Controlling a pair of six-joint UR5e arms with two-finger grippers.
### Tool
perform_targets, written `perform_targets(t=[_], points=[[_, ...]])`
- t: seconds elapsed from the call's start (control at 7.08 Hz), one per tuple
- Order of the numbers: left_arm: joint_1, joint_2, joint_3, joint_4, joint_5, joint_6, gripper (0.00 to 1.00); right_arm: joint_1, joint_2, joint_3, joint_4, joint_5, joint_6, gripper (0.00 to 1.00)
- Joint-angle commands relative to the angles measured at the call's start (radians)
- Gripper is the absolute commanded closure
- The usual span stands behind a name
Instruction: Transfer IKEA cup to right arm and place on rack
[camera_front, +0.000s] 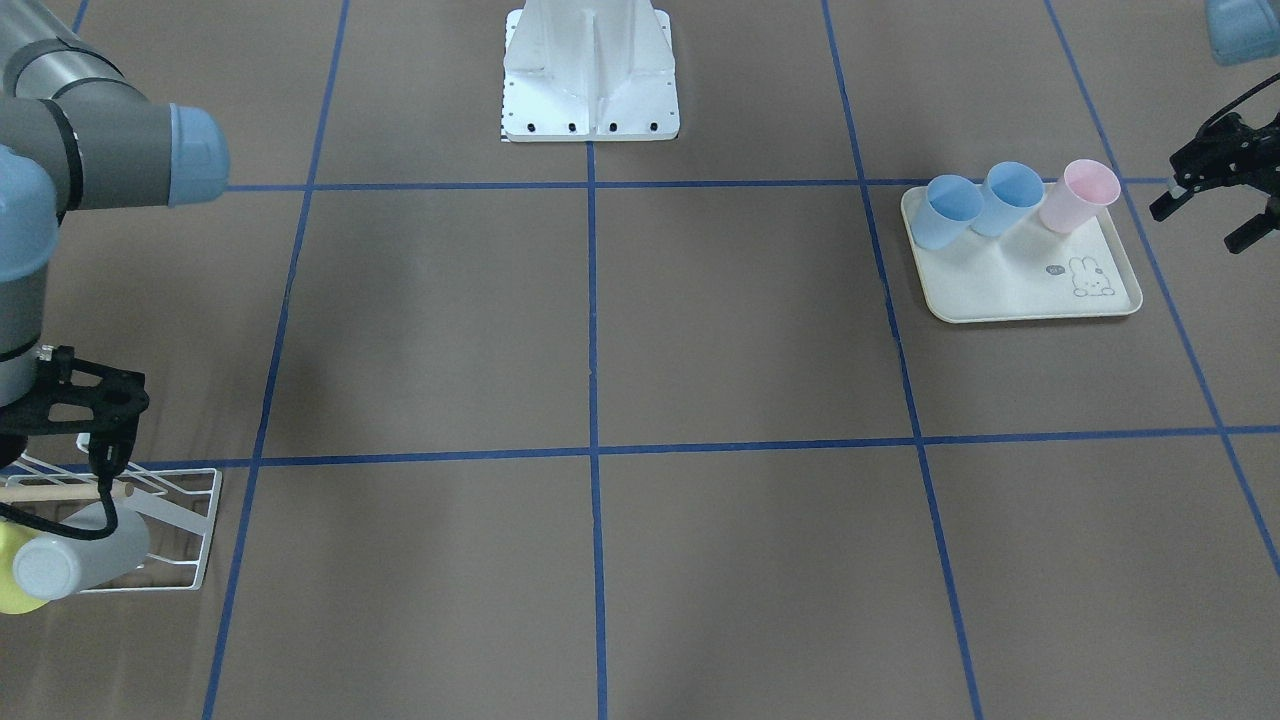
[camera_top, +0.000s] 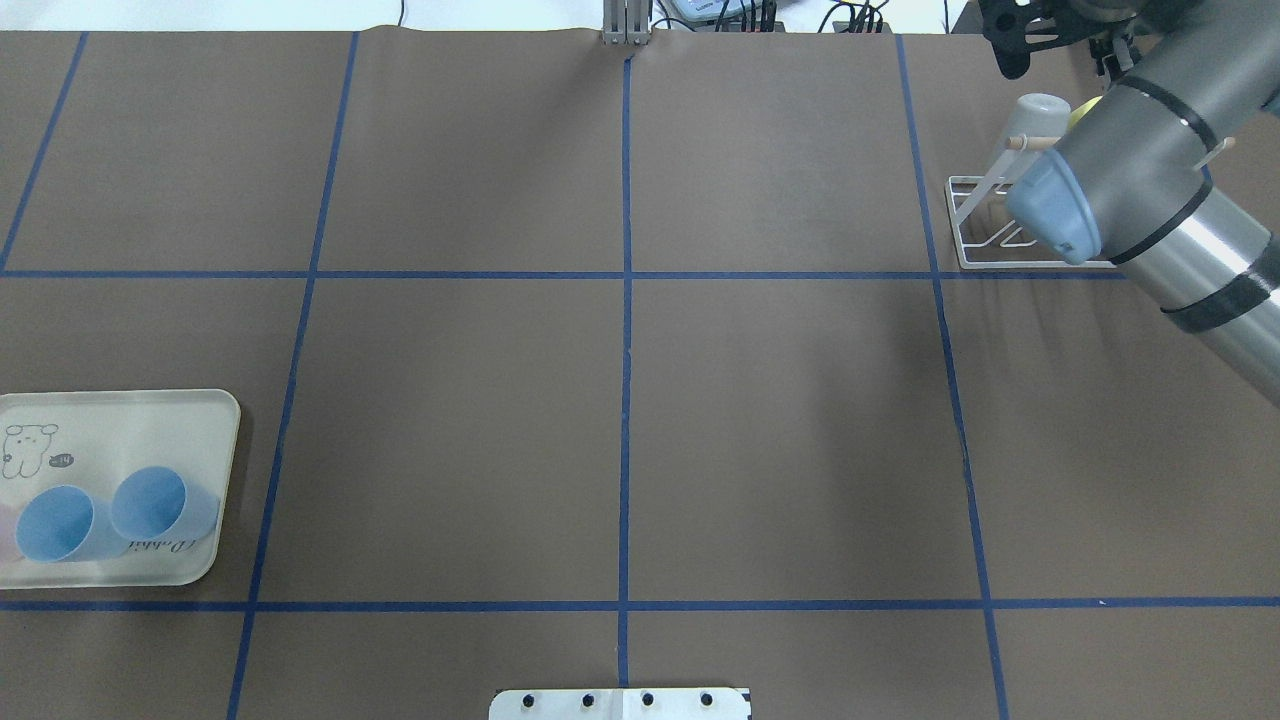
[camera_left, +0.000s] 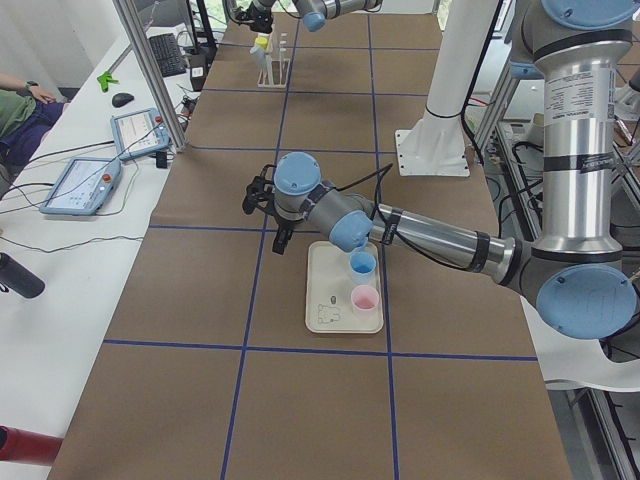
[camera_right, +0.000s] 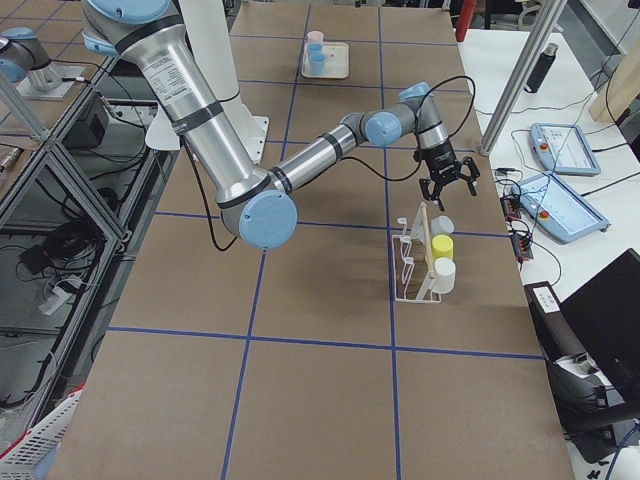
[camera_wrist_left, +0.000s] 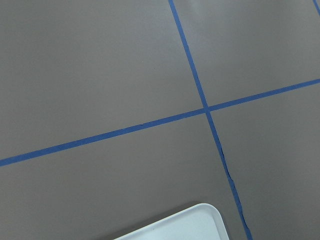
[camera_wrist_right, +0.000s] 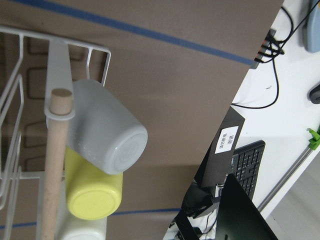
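Note:
The white wire rack (camera_front: 185, 520) stands at the table's far right corner. It holds a pale grey cup (camera_front: 80, 560), a yellow cup (camera_wrist_right: 92, 192) and a white cup (camera_right: 443, 272), all on their sides along the wooden dowel (camera_wrist_right: 55, 165). My right gripper (camera_front: 70, 445) hangs just above the rack, open and empty. My left gripper (camera_front: 1200, 222) is open and empty, hovering beside the cream tray (camera_front: 1010, 295). The tray holds two blue cups (camera_front: 948, 210) (camera_front: 1008, 198) and a pink cup (camera_front: 1078, 194).
The robot's white base plate (camera_front: 590, 110) sits at the middle of the near edge. Blue tape lines (camera_front: 592, 330) grid the brown table. The tray's corner (camera_wrist_left: 190, 225) shows in the left wrist view. Monitors and cables lie past the table edge by the rack.

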Motion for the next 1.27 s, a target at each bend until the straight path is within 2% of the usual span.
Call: perform_targets(t=[0.0, 0.28, 0.42, 0.57, 0.71, 0.85, 1.13], points=[[0.005, 0.01, -0.016, -0.003, 0.112, -0.04, 0.0, 0.057, -0.047, 0.126, 0.0, 0.218, 0.197, 0.02], [0.012, 0.041, -0.03, -0.005, 0.198, -0.043, 0.0, 0.077, -0.091, 0.238, 0.001, 0.486, 0.554, 0.01], [0.017, 0.053, -0.03, -0.006, 0.2, -0.054, 0.0, 0.076, -0.084, 0.284, 0.01, 0.572, 0.81, 0.01], [0.052, 0.079, -0.03, -0.053, 0.237, -0.102, 0.0, 0.071, -0.09, 0.3, 0.077, 0.59, 0.996, 0.01], [0.136, 0.133, -0.03, -0.139, 0.296, -0.201, 0.0, 0.02, -0.091, 0.3, 0.114, 0.611, 1.128, 0.01], [0.194, 0.197, -0.029, -0.202, 0.315, -0.236, 0.0, -0.04, -0.087, 0.294, 0.104, 0.63, 1.148, 0.01], [0.251, 0.35, -0.026, -0.337, 0.317, -0.236, 0.0, -0.058, -0.099, 0.294, 0.099, 0.627, 1.148, 0.01]])
